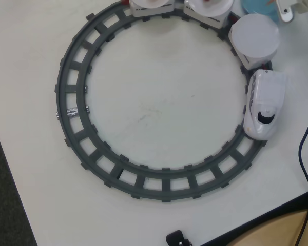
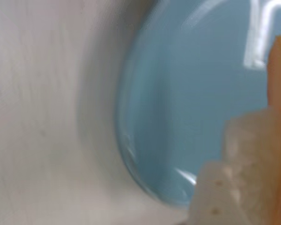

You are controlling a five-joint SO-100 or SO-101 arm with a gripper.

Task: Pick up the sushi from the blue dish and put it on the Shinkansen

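Note:
In the wrist view the blue dish fills the upper right, blurred and very close. The sushi, with an orange top over white rice, stands at the right edge, pressed against a white finger of my gripper. The gripper looks shut on the sushi just over the dish; the other finger is out of view. In the overhead view only a white part of the gripper and a slice of the blue dish show at the top right corner. The Shinkansen sits on the track's right side, nose toward the bottom.
The grey circular track takes up most of the white table. An empty white plate car rides behind the locomotive, and two more cars are cut off at the top edge. A dark cable runs along the right edge.

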